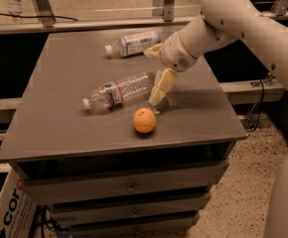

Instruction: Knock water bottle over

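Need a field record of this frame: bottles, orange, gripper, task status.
water bottle: on its side mid-table, cap pointing left
second bottle: on its side near the back edge, white-and-blue label
orange: in front of the water bottle's base end
gripper: pointing down beside the water bottle's base end, behind the orange
table: grey top over drawers
task status: water bottle down

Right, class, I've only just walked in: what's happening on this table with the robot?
A robot arm reaches over the grey table. Its gripper points down, close to the base end of the water bottle; whether they touch is unclear. That bottle lies on its side, cap to the left, so it is already down. A second bottle lies at the back, and an orange sits near the front.
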`<action>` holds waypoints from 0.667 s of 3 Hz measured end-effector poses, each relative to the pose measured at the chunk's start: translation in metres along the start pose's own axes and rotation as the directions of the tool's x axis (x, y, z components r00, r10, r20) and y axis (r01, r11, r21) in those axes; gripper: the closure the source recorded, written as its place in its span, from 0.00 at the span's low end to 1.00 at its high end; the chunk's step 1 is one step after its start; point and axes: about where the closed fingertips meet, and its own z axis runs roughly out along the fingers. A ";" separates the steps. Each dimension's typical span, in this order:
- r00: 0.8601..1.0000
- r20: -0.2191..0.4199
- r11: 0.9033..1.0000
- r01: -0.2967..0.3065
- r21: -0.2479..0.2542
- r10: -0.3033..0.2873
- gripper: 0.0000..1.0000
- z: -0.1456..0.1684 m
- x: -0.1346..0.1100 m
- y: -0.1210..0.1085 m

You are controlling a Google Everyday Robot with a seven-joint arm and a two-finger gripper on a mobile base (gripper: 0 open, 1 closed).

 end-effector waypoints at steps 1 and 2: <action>0.977 0.177 0.991 -0.128 0.039 0.120 0.00 -0.015 0.018 -0.003; 0.904 0.373 0.966 -0.249 0.065 0.208 0.00 -0.032 0.033 -0.008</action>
